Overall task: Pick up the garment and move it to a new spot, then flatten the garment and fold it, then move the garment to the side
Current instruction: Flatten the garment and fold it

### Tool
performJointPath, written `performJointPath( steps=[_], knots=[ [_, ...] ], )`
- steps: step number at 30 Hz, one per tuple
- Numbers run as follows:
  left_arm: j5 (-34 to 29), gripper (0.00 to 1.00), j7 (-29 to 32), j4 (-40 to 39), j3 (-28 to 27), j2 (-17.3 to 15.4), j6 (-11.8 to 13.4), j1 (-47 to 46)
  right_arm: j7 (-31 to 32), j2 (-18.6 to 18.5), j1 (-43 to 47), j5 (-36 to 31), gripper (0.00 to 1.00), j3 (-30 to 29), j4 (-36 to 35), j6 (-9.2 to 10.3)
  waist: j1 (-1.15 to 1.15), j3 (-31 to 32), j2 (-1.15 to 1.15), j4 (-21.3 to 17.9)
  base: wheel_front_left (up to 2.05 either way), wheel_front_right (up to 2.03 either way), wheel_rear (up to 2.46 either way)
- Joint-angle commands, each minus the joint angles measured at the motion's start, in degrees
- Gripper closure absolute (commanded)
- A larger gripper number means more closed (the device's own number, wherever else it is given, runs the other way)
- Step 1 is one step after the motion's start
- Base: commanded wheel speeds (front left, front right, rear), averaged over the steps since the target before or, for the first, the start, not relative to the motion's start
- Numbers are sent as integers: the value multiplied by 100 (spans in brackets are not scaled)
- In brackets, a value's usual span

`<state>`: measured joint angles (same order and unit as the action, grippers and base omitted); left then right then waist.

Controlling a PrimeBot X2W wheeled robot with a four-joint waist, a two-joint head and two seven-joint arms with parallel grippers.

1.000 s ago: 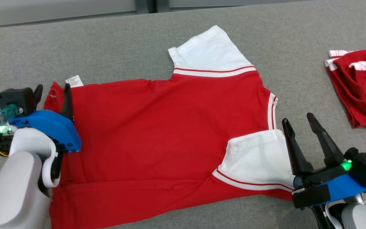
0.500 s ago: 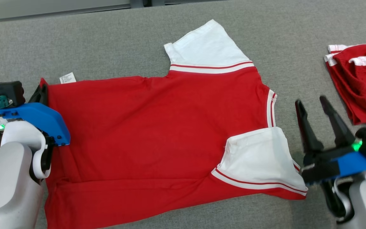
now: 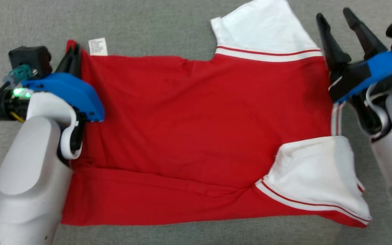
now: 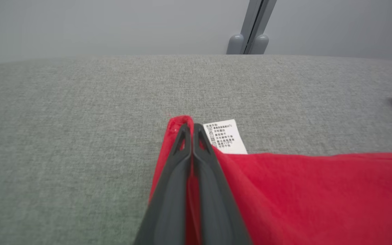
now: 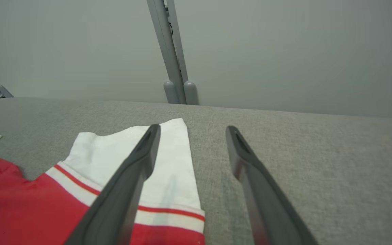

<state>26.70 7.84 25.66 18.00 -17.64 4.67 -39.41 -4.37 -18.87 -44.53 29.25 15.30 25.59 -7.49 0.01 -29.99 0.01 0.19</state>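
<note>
The garment (image 3: 202,126) is a red shirt with white sleeves, spread flat on the grey table, its hem at the left and its neck at the right. My left gripper (image 3: 73,56) is shut on the far hem corner of the garment (image 4: 284,190), beside the white care label (image 4: 225,136). My right gripper (image 3: 335,18) stands open over the far white sleeve (image 5: 168,163), at its outer edge; one of its fingers (image 5: 138,163) is over the sleeve and the other is over bare table. The near white sleeve (image 3: 315,173) lies folded in over the red body.
The grey fabric-covered table (image 3: 148,23) carries the shirt. Past its far edge there is a grey wall with a vertical post (image 5: 172,54). My pale left forearm (image 3: 29,177) covers the near left corner of the shirt.
My left gripper has shut on the hem corner. The right gripper has gone from the near sleeve up to the far sleeve. The camera has tilted, so the second red garment has left the view.
</note>
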Motion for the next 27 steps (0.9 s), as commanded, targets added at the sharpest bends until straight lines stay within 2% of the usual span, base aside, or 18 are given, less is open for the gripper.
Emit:
performJointPath(
  steps=[1,10,17,21,22,23,24,27],
  knots=[
    [-23,100,-82,28,49,89,-42,-184,89,-122,-313,122,0,134,225,0,-1,-343,-1,334,0,0,0],
    [-34,100,-500,572,256,467,-234,-653,693,-523,-1699,611,0,1060,1459,0,-1,-610,-1,719,0,0,0],
    [-15,100,-709,983,360,614,-342,-874,1261,-649,-2324,906,0,1643,2093,0,-1,-612,-1,828,0,0,0],
    [-19,100,-779,1160,396,664,-396,-993,1829,-677,-2508,1108,0,2049,2350,0,-1,-628,-1,861,0,0,0],
    [-14,100,-795,1194,404,675,-404,-1009,1898,-687,-2551,1168,38,2127,2357,0,-1,-629,-1,867,0,0,0],
    [-2,100,-828,1226,405,686,-421,-1022,1900,-719,-2609,1189,62,2205,2337,0,-1,-629,-1,869,0,0,0],
    [7,100,-844,1261,408,693,-435,-1033,1853,-751,-2661,1227,100,2255,2332,0,-1,-623,-1,867,0,0,0],
    [37,100,-912,1371,415,703,-456,-1032,1697,-814,-2741,1364,100,2378,2316,0,-1,-568,-1,848,0,0,0]
  ],
)
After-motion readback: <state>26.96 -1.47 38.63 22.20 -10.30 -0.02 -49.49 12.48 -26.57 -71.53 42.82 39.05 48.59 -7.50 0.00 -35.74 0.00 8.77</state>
